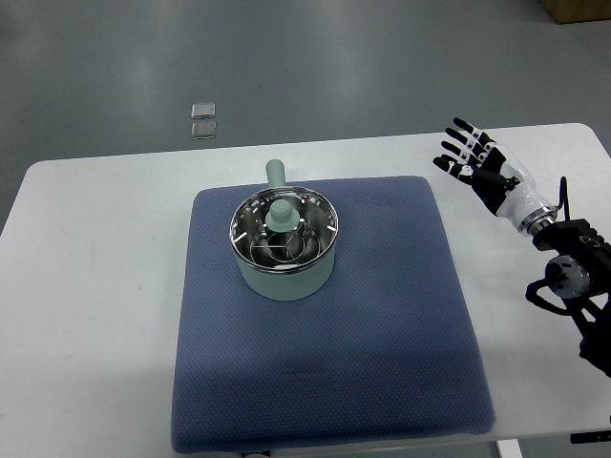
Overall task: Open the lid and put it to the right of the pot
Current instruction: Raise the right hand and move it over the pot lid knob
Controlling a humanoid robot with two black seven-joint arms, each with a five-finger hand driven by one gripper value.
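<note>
A pale green pot (284, 250) stands on the blue mat (382, 324), left of the mat's middle, its handle (275, 173) pointing away from me. A glass lid (284, 228) with a metal rim rests on the pot, its pale green knob (282, 214) sticking up. My right hand (474, 160) hovers over the white table beyond the mat's far right corner, well right of the pot. Its fingers are spread and hold nothing. The left arm does not show.
The mat covers the middle of a white table (95, 286). Two small clear squares (202, 120) lie on the grey floor beyond the table's far edge. A brown box corner (578, 10) shows at the top right.
</note>
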